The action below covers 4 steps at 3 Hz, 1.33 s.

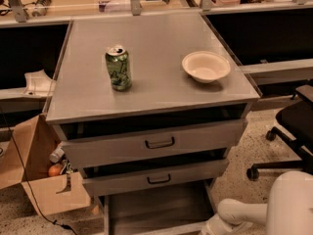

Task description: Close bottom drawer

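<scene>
The bottom drawer (155,208) of the grey metal cabinet is pulled far out. Its wide shallow tray shows at the lower edge of the camera view, and its front panel is cut off by the frame. Above it, the mid drawer (155,179) and the top drawer (157,144) each stand slightly open. My white arm (240,213) reaches in from the lower right, just beside the tray's right side. The gripper itself lies below the frame edge, out of view.
A green can (119,67) and a cream bowl (206,66) stand on the cabinet top (156,28). An open cardboard box (35,181) sits on the floor at the left. A black office chair (292,127) stands at the right.
</scene>
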{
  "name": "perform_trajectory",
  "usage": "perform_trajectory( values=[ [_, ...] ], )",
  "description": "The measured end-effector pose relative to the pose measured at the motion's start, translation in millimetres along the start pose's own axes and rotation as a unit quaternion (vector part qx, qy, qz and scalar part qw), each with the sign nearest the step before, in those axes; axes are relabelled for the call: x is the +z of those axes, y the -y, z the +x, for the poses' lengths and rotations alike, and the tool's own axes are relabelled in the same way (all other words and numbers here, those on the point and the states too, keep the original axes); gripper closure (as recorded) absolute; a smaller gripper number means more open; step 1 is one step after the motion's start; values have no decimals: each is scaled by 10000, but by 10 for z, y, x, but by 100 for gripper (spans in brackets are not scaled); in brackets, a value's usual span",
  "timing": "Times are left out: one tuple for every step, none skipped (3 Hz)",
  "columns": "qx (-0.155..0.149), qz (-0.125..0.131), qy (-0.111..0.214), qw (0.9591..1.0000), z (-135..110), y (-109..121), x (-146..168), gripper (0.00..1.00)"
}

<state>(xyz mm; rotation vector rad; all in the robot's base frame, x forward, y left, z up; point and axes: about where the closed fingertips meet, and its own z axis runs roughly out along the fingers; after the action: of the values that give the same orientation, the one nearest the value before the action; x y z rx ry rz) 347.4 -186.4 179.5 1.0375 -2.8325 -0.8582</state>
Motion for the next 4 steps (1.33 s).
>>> perform_trajectory(
  values=[
    [0, 0, 0, 10000, 0, 0, 0, 62],
    [0, 0, 0, 10000, 0, 0, 0, 38],
    [0, -1, 0, 10000, 0, 0, 1, 15],
    [0, -1, -1, 10000, 1, -1, 1, 0]
  ],
)
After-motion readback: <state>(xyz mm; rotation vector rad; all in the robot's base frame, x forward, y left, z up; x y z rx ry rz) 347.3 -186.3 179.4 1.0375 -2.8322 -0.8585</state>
